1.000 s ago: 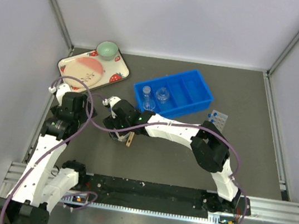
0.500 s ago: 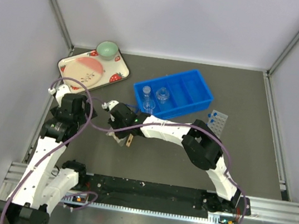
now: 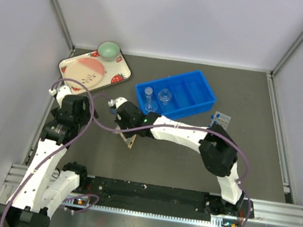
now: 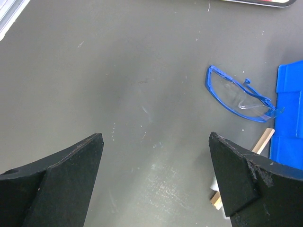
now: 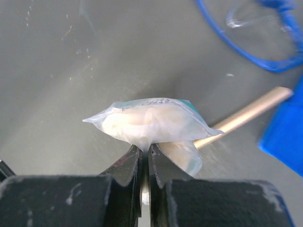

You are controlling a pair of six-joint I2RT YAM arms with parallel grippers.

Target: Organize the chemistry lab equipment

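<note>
My right gripper (image 5: 144,149) is shut on the gathered middle of a clear plastic packet (image 5: 151,120) with white contents, held just above the grey table. A wooden stick (image 5: 251,111) lies right behind it, and blue safety goggles (image 5: 277,66) lie farther back. From above, the right gripper (image 3: 120,125) hangs left of the blue bin (image 3: 202,76), over the wooden stick (image 3: 131,142). My left gripper (image 4: 156,139) stands open over bare table, with the goggles (image 4: 239,97) to its far right and nothing between its fingers.
The blue bin holds two glass flasks (image 3: 149,103) (image 3: 165,96). A small test tube rack (image 3: 220,121) sits right of it. At the back left, a strawberry tray (image 3: 67,66) carries a green bowl (image 3: 109,50) and a pink plate (image 3: 87,71). Walls enclose the table.
My right gripper has closed on the packet and lifted it slightly, shifting a little to the right. The left arm has stayed still and open.
</note>
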